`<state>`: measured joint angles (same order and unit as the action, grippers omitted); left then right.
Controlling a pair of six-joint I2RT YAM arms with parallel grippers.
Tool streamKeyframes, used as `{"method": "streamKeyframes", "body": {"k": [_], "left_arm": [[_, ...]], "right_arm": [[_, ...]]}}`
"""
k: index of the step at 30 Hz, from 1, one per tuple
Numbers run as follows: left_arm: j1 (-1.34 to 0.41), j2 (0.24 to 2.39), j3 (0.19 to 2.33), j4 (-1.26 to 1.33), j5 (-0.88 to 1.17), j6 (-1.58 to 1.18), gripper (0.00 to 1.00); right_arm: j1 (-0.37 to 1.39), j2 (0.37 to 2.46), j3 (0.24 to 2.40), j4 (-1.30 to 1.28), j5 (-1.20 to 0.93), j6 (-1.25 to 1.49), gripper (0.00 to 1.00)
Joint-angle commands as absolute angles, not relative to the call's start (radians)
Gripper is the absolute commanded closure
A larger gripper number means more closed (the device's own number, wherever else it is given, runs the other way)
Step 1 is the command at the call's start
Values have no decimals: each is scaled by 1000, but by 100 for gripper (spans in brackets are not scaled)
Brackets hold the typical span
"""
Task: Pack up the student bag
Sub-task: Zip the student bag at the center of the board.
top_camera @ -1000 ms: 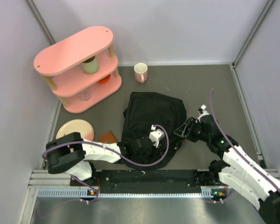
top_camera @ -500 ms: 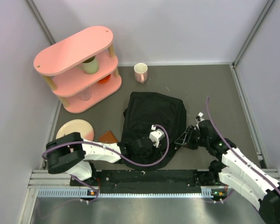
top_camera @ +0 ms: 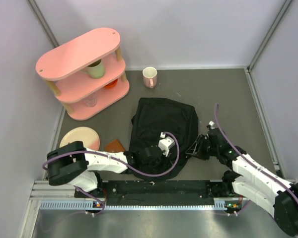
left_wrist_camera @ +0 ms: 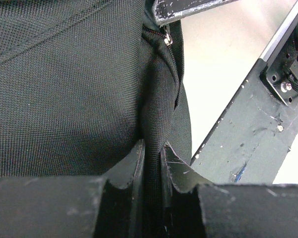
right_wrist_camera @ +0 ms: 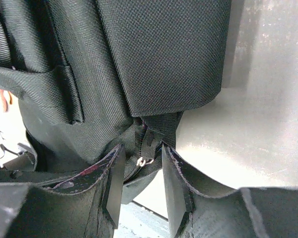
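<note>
The student bag [top_camera: 161, 124], a black fabric backpack, lies flat in the middle of the table. My left gripper [top_camera: 153, 154] rests on its near part; in the left wrist view it [left_wrist_camera: 152, 147] is shut on a raised fold of the bag's fabric [left_wrist_camera: 159, 99], below a metal zip pull [left_wrist_camera: 167, 40]. My right gripper [top_camera: 194, 148] is at the bag's near right corner. In the right wrist view it [right_wrist_camera: 141, 149] is open, its fingers on either side of a small metal zip pull [right_wrist_camera: 144, 160] and a strap, not closed on them.
A pink three-tier shelf [top_camera: 84, 69] stands at the far left, holding a green mug [top_camera: 95, 69]. A cream mug [top_camera: 149, 77] stands behind the bag. A pink plate [top_camera: 79, 137] and a brown book [top_camera: 114, 146] lie left of the bag. The black base rail [top_camera: 159, 188] runs along the near edge.
My right gripper has moved down and slightly nearer, up to the bag's near right corner. The left gripper and the bag have stayed put.
</note>
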<state>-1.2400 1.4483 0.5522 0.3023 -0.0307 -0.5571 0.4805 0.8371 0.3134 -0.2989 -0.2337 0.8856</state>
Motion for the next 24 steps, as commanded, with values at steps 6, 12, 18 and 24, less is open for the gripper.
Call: {"method": "streamKeyframes", "body": {"k": [6,12,18,24], "left_arm": [[-1249,1422,554,331,-20,-575,100],[-1249,1422,549,334,-20,-574,100],[-1249,1419,548,336,-23,-574,100],[-1249,1411,541,331,-23,-575,100]], "right_arm": [[514,900,288,-180,-241,893,71],[515,884,258,-160,-253,908,77],[514,882,241,-143,-252,917,85],[514,838,241,-138,-221,942,100]]}}
